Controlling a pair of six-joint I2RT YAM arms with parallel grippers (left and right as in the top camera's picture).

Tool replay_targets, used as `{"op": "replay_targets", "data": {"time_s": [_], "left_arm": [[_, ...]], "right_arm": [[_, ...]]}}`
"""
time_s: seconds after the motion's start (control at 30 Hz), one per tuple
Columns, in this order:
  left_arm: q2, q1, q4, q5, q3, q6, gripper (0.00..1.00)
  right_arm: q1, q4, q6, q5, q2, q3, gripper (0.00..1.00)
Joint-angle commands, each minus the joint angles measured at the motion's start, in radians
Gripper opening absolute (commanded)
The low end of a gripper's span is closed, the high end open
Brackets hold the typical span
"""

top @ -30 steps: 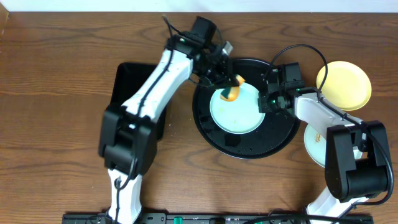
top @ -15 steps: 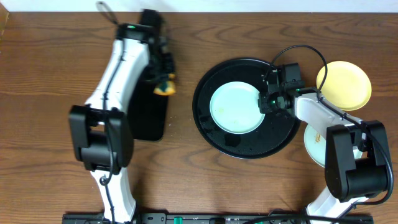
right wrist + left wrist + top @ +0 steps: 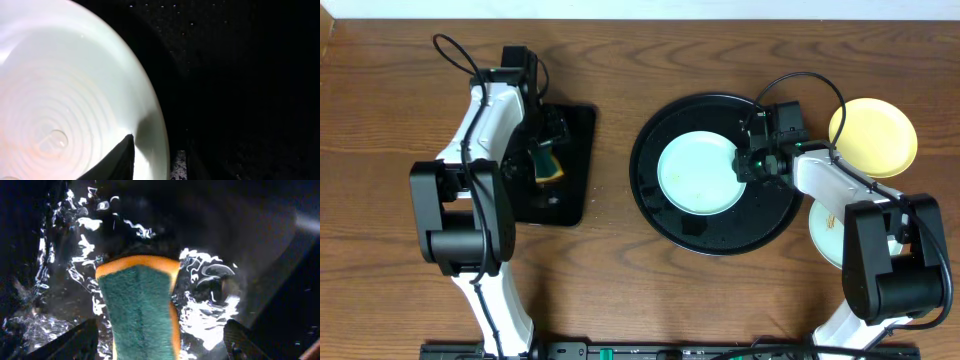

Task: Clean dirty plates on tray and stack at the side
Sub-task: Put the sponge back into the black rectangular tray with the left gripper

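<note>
A pale mint plate (image 3: 698,173) lies inside the round black tray (image 3: 710,235). My right gripper (image 3: 748,163) sits at the plate's right rim. In the right wrist view its jaws straddle that rim (image 3: 157,125), one finger (image 3: 120,160) over the plate and the other outside it, with a gap, so the right gripper (image 3: 155,157) is open. A pale yellow plate (image 3: 873,135) lies on the table to the right. Another pale plate (image 3: 825,235) lies partly under the right arm. My left gripper (image 3: 545,150) is open over the rectangular tray, a green and orange sponge (image 3: 140,310) loose between its fingers.
The small rectangular black tray (image 3: 575,195) at the left is wet, with bright glints (image 3: 205,305) around the sponge (image 3: 548,165). Cables loop above both arms. Bare wooden table (image 3: 610,260) lies between the two trays.
My left arm swung left from the round tray to the rectangular tray with the sponge, then its jaws opened. The right jaws have parted at the plate's rim; that arm stayed put.
</note>
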Motion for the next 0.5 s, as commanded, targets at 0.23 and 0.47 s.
{"op": "replay_targets", "data": {"time_s": [0.23,0.47], "left_arm": [[0.016,0.001,0.009,-0.013,-0.027,0.005,0.84],[0.016,0.001,0.010,-0.013,-0.027,0.005,0.86]], "right_arm": [[0.006,0.009,-0.001,0.008,0.037,-0.006,0.37],[0.006,0.028,0.002,0.008,0.062,0.001,0.01]]}}
